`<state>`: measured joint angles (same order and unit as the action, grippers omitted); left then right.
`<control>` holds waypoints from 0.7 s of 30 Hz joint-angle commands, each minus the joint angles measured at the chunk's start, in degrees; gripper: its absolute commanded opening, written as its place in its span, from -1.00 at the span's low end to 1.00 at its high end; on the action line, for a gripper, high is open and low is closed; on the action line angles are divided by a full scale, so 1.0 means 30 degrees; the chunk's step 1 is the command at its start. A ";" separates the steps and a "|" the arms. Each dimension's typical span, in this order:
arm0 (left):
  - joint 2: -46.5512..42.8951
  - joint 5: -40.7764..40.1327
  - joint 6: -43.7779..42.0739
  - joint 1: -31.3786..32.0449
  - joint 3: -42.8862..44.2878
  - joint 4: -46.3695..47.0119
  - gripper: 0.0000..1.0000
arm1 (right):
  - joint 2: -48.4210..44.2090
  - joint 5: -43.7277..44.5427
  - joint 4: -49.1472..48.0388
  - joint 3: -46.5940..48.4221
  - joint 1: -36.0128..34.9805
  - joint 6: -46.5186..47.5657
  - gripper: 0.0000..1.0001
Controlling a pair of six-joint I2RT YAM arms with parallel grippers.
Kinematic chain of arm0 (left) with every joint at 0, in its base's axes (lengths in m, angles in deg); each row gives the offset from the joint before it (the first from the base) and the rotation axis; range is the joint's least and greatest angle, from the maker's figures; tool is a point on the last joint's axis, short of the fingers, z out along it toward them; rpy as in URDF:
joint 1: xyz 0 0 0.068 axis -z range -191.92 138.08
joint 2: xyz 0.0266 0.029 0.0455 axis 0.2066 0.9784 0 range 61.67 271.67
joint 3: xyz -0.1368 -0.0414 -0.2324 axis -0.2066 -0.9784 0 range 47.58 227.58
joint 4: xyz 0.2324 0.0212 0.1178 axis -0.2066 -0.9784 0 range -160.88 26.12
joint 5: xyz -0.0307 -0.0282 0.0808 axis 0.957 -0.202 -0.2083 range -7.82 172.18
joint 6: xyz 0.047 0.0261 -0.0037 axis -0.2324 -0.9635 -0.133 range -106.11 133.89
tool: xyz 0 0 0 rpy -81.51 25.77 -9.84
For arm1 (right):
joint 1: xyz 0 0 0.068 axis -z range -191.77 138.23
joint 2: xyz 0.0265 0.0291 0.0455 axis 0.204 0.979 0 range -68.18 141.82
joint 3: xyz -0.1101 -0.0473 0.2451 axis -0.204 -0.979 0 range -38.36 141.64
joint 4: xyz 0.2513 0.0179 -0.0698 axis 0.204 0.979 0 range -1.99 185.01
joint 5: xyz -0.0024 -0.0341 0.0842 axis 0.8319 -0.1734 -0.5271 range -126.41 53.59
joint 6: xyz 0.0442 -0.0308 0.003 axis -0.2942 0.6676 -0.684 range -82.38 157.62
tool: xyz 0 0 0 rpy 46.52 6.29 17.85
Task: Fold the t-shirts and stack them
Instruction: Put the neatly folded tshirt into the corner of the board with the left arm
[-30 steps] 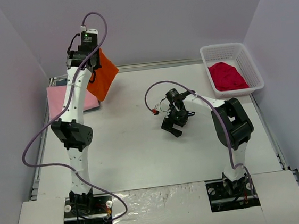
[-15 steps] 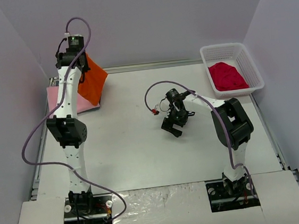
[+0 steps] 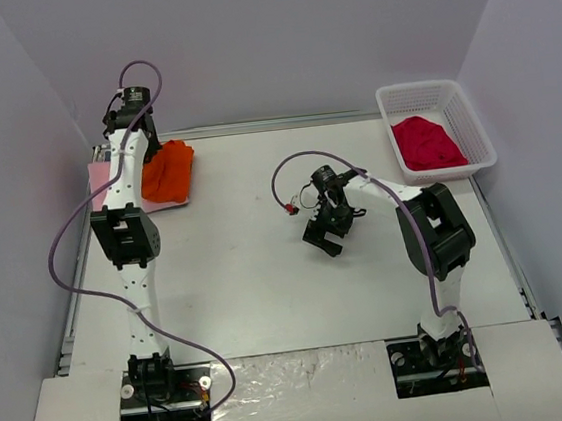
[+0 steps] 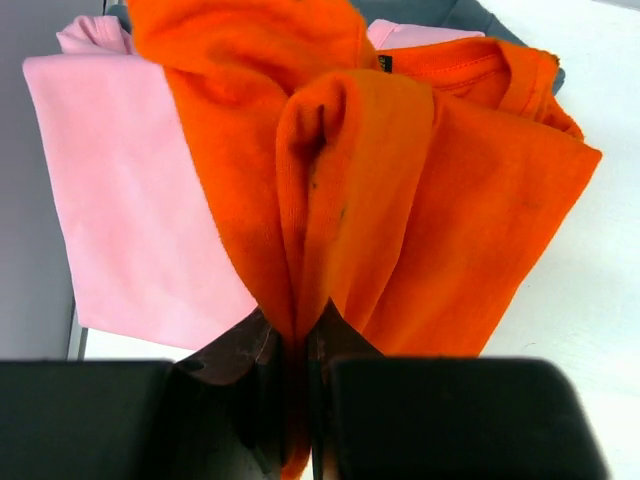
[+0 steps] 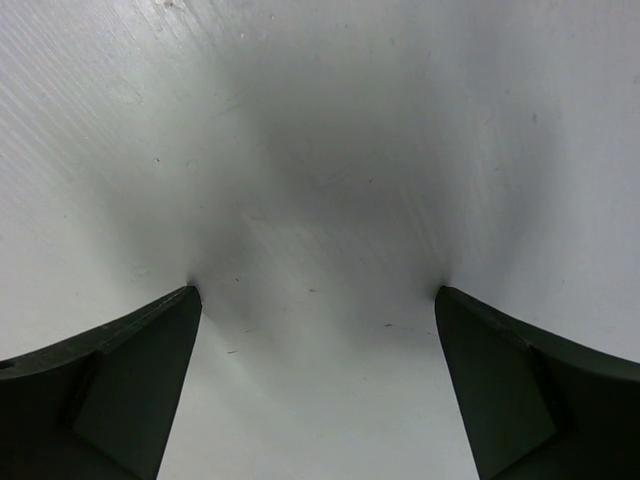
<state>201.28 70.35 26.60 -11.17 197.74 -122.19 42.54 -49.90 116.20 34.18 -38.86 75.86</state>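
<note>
My left gripper (image 4: pixel 296 345) is shut on the bunched orange t-shirt (image 4: pixel 420 200), which now rests on the folded pink t-shirt (image 4: pixel 120 200) at the far left of the table. In the top view the orange shirt (image 3: pixel 167 172) lies on the pink one (image 3: pixel 98 181), with the left gripper (image 3: pixel 144 149) at its far edge. A dark blue-grey shirt (image 4: pixel 470 12) peeks out under the pile. A crimson t-shirt (image 3: pixel 425 143) lies in the white basket (image 3: pixel 468 120). My right gripper (image 3: pixel 322 238) is open and empty, fingertips (image 5: pixel 150 350) down near the table.
The white lattice basket stands at the back right. Purple cables loop over both arms. Grey walls close in the left, back and right sides of the white table (image 3: pixel 267 272).
My left arm has swung left and down, lowering the hanging orange t-shirt onto the pink one. The right arm has not moved.
</note>
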 commanded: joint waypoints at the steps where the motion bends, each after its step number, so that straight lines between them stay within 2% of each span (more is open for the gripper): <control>1: -0.2994 0.0106 0.0304 -0.0134 -0.1328 0.0882 -0.95 | 0.2557 0.0339 0.0859 -0.1443 0.0300 -0.0149 1.00; 4: -0.4373 0.0078 0.0333 -0.0749 -0.3845 0.2145 -0.95 | 0.2645 0.0397 0.0888 -0.1414 0.0271 -0.0149 1.00; 13: -0.5901 0.0020 -0.0338 -0.1422 -0.7247 0.3932 -0.95 | 0.2528 0.0426 0.0976 -0.1413 0.0300 -0.0149 1.00; 21: -0.5815 -0.0449 -0.1101 -0.1687 -0.8250 0.4961 -0.95 | 0.2587 0.0456 0.1035 -0.1414 0.0329 -0.0178 1.00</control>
<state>187.44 70.94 24.96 -15.87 172.35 -109.86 42.97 -49.60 116.57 34.48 -38.82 75.47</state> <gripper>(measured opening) 0.077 0.999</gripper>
